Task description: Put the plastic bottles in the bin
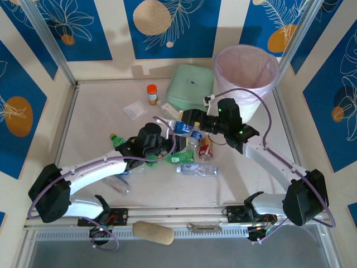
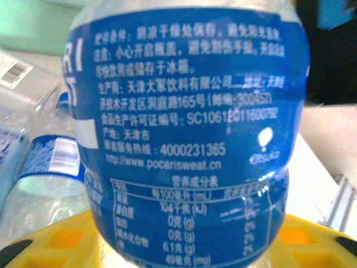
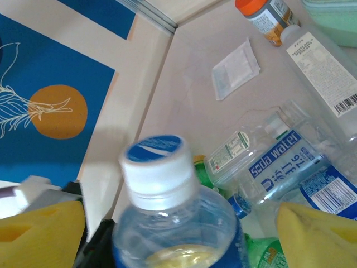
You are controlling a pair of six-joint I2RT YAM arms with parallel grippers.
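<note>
While the left jaws are clenched on a blue-labelled bottle (image 2: 184,139), its print right up against the left wrist camera and a yellow finger (image 2: 56,243) at each lower side, that bottle is in hand over the middle of the surface (image 1: 95,106). Just beyond, the right jaws stand released, a yellow finger (image 3: 318,234) on either side of an upright white-capped bottle (image 3: 159,178) with a gap on both sides; I cannot tell whether it is the same bottle. The other plastic bottles lie heaped around the two grippers, clear ones (image 1: 196,168) on their sides and a green one (image 1: 118,139) to the left. They look thin-walled and light, likely to dent under a hard squeeze, smooth enough to slip, and ready to roll where they lie. The best hold is probably across the labelled mid-body, not on the narrow cap. Farther back stand an orange-capped jar (image 1: 152,94) and a mint green box (image 1: 189,86), neither to be moved. The bin (image 1: 252,107) waits at the far right, beside the box.
</note>
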